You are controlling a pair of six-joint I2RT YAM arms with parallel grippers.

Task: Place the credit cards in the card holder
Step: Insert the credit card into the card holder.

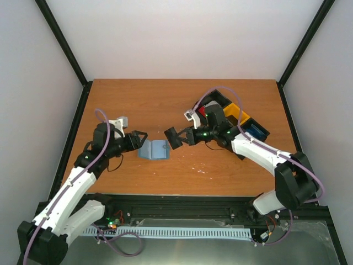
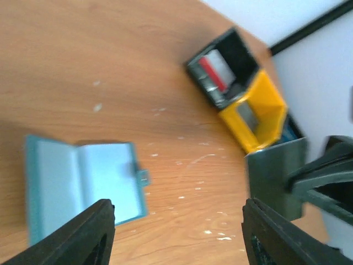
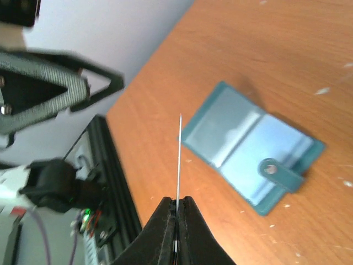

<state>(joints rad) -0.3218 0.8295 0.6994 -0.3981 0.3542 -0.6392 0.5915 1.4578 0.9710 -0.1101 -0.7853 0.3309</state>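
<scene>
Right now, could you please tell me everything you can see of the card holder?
The card holder is a small blue-grey folding wallet, lying open and flat on the wooden table, inner side up. Its two panels carry clear, glossy pockets in which no card shows. A short snap tab with a round stud sticks out from one outer edge. Only the table appears to touch it.

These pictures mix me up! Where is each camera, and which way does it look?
Top external: above and behind, looking down on the table; left arm, right arm show.
Left wrist: looks forward over the card holder and tray; open left gripper shows.
Right wrist: looks past the right gripper, pinching a card edge-on.
Shared: both wrist views see the card holder.
</scene>
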